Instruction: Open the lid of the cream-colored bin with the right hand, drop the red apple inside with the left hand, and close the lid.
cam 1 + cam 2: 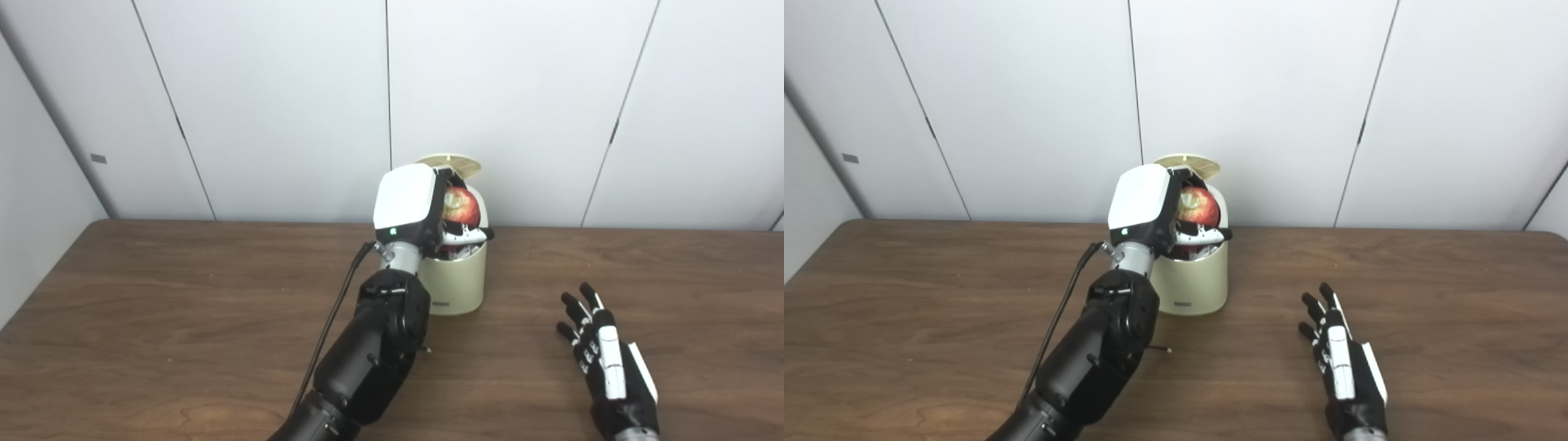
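The left hand (pixel 422 211) was raised above the open mouth of the cream-colored bin (pixel 456 278), its white back plate turned toward the cameras and its fingers (pixel 468 234) curled under and around the red apple (pixel 460 206). The apple sat enclosed in that grasp on the far side of the palm, directly over the bin's opening and level with or just above its rim; whether it touched the rim could not be told. Behind the apple and the left hand, the bin's lid (pixel 450 164) stood tipped back at the rear of the bin, its ribbed underside partly visible above the hand. The bin itself stood just beyond the left forearm (pixel 383 331), which rose from the lower edge and crossed in front of the bin's left side. A black cable (pixel 334 318) ran along the forearm's left side up to the wrist.

The right hand (pixel 1344 361) lay well apart from the bin, to the right of the left arm and nearer the robot, low over the wooden table (pixel 153 306). Its fingers were extended and slightly spread, pointing away from the robot, and it held nothing. Its palm did not rest on the table surface.
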